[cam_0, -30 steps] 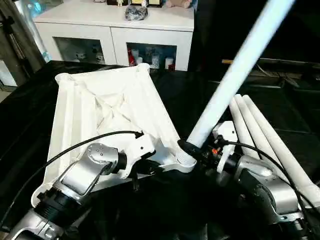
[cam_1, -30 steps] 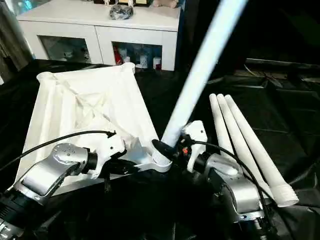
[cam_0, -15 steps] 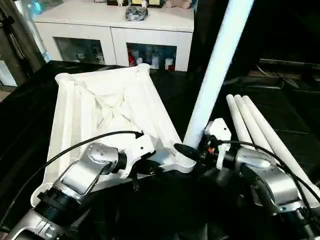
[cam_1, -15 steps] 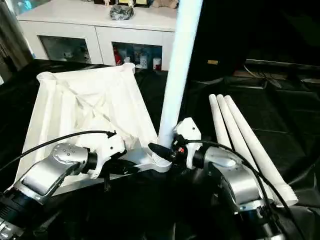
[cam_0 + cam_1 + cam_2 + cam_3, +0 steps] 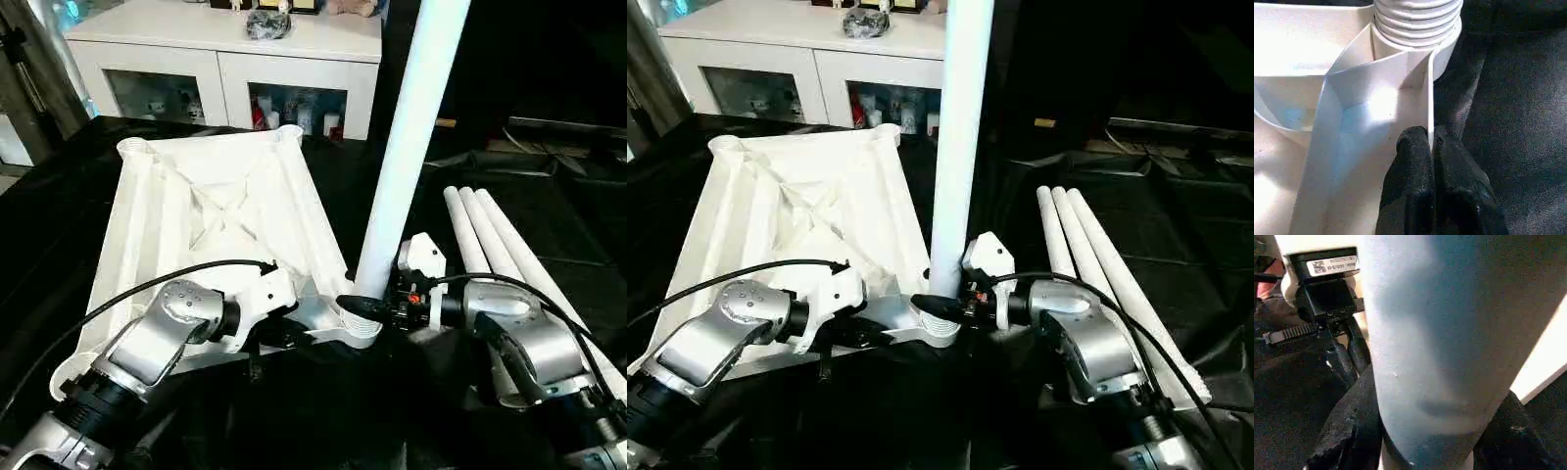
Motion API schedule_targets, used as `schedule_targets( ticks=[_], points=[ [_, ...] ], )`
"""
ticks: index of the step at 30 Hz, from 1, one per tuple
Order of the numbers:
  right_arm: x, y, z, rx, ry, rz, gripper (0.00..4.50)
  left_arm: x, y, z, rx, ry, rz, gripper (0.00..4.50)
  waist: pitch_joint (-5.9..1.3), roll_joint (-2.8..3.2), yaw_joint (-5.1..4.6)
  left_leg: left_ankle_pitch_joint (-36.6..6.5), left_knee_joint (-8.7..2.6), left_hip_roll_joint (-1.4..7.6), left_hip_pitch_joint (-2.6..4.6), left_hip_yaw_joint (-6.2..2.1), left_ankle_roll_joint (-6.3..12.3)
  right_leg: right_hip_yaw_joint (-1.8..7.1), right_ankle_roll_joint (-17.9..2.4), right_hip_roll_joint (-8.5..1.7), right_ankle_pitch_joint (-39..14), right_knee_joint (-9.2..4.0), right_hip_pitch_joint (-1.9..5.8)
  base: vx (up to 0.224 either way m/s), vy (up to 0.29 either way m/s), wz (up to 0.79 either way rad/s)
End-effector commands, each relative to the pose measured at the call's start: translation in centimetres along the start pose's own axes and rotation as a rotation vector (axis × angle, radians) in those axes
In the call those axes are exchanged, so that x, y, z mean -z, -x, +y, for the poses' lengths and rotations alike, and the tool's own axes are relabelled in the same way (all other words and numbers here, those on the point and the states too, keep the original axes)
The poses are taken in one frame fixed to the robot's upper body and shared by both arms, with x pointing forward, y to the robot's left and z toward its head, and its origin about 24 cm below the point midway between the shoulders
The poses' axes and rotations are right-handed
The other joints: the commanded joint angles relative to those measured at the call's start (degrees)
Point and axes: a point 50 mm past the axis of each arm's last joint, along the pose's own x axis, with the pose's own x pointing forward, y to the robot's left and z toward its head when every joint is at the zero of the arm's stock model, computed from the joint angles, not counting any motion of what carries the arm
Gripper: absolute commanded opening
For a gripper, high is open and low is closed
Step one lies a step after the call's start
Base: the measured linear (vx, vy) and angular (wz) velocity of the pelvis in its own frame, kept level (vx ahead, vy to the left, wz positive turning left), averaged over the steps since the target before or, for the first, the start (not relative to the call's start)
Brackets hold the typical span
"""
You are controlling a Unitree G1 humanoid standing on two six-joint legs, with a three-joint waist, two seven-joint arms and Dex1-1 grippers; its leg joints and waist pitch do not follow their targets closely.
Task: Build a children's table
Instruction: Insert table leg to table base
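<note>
One table top [image 5: 211, 211], four tube legs [image 5: 407, 147], one cabinet [image 5: 220, 59], two tools [image 5: 367, 305]

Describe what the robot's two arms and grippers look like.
Both forearms are silver metal cylinders with black joint rings. A thin black cable loops over each. The left gripper and right gripper have white housings and matte black fingers; the right housing shows a small orange-red spot.

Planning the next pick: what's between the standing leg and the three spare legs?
In the right eye view, the right tool, shut on the standing leg, with its wrist and forearm. Farther back, bare black cloth up to the spare legs.
</note>
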Motion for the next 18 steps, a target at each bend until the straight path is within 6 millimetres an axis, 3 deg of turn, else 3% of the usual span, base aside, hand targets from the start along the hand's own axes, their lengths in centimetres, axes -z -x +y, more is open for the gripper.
schedule_targets(
  ticks=[1, 5, 8, 9, 12, 14, 16, 18],
  points=[
    [3.1, -0.1, 0.4, -0.001, -0.108, 0.099, 1.89, -1.5, 0.2, 0.2, 0.001, -0.035, -0.047, 0.0, -2.34, 0.17, -0.49, -17.7, -4.98, 3.39, 0.94, -1.37, -0.06, 2.85, -10.7, -4.83, -19.9, -5.07, 1.15, 0.0, 0.0, 0.0],
    [3.6, -0.3, -0.4, 0.102, -0.117, 0.103, 1.89, -1.9, 0.0, 0.9, -0.057, -0.005, -0.046, 0.0, -2.04, 0.0, -0.68, -20.4, -4.97, 3.23, 1.18, -1.46, -0.73, 2.84, -9.5, -4.99, -25.7, -5.69, 0.84, 0.0, 0.0, 0.0],
    [3.9, -0.5, -1.0, 0.183, -0.117, 0.111, 1.89, -2.1, -0.1, 1.2, -0.088, 0.009, -0.049, 0.0, -1.75, -0.02, -1.19, -22.9, -5.07, 3.08, 1.19, -1.81, -1.43, 2.59, -7.2, -5.12, -32.3, -6.35, 0.55, 0.0, 0.0, 0.0],
    [4.2, -0.9, -2.0, 0.323, -0.121, 0.12, 1.89, -2.7, -0.4, 1.8, -0.144, 0.025, -0.051, 0.0, -1.69, 0.05, -1.67, -24.5, -5.08, 3.1, 1.36, -1.98, -2.06, 2.48, -5.9, -5.29, -35.6, -6.8, 0.31, 0.0, 0.0, 0.0],
    [4.4, -1.5, -2.6, 0.43, -0.159, 0.103, 1.89, -3.6, -0.8, 2.3, -0.196, 0.043, -0.057, 0.0, -1.59, 0.1, -2.67, -26.8, -4.92, 2.68, 1.48, -2.46, -2.6, 1.72, -4.7, -5.21, -38.9, -7.32, 0.1, 0.0, 0.0, 0.0],
    [4.5, -2.0, -2.7, 0.472, -0.175, 0.104, 1.89, -4.1, -1.2, 2.5, -0.22, 0.06, -0.058, 0.0, -1.63, 0.51, -3.24, -28.7, -5.16, 2.87, 1.47, -2.85, -2.72, 1.16, -4.5, -5.22, -38.3, -7.52, 0.36, 0.0, 0.0, 0.0],
    [4.5, -2.5, -2.8, 0.512, -0.181, 0.11, 1.89, -4.6, -1.6, 2.8, -0.257, 0.081, -0.052, 0.0, -1.74, 0.83, -3.76, -29.6, -5.66, 3.08, 0.89, -3.33, -2.78, 0.63, -5.6, -5.28, -33.6, -7.28, 0.98, 0.0, 0.0, 0.0],
    [4.6, -3.4, -2.9, 0.567, -0.201, 0.111, 1.89, -5.4, -2.4, 3.0, -0.296, 0.116, -0.046, 0.0, -1.58, 1.05, -3.99, -31.8, -5.74, 3.08, 1.28, -3.4, -3.17, 0.42, -6.1, -5.18, -32.3, -7.43, 0.72, 0.0, 0.0, 0.0]
  ],
)
